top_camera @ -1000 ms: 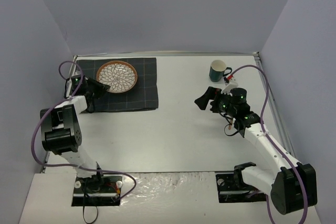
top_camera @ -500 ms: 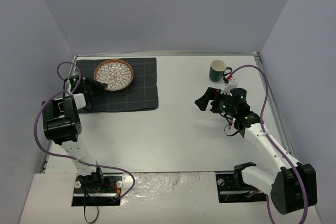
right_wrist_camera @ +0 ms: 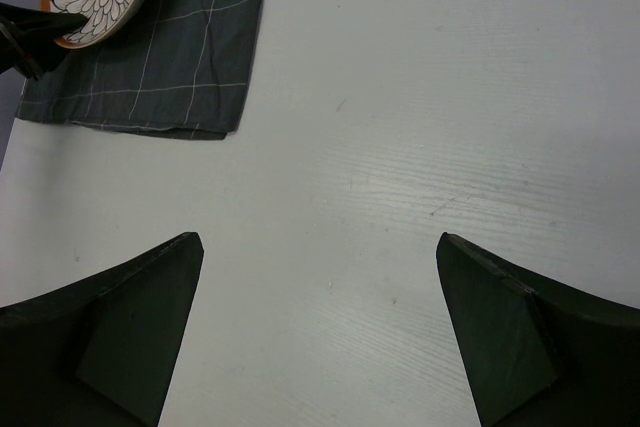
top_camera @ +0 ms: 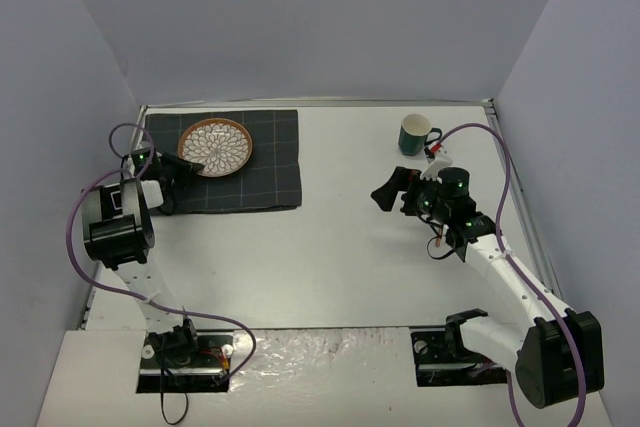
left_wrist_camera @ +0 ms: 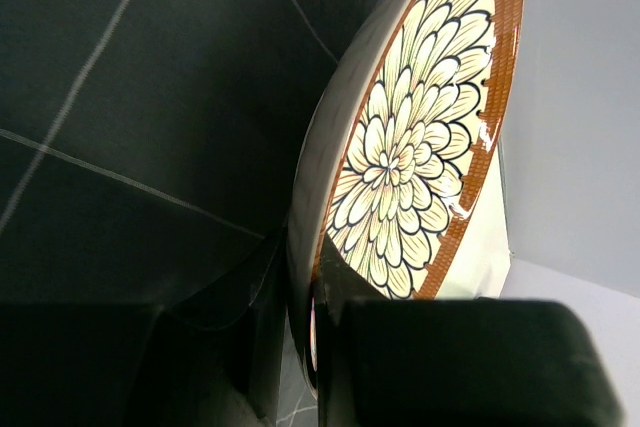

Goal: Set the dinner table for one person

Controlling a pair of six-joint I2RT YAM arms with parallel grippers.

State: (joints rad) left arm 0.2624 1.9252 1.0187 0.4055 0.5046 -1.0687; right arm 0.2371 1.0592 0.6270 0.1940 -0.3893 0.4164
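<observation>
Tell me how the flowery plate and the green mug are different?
The round, brown-rimmed plate with cream petals is wide and shallow; the dark green mug is tall with a handle. The plate is over the dark grey checked cloth, pinched at its rim by the left hand; the mug stands alone on the bare white table, untouched. Both are at the table's far side.
</observation>
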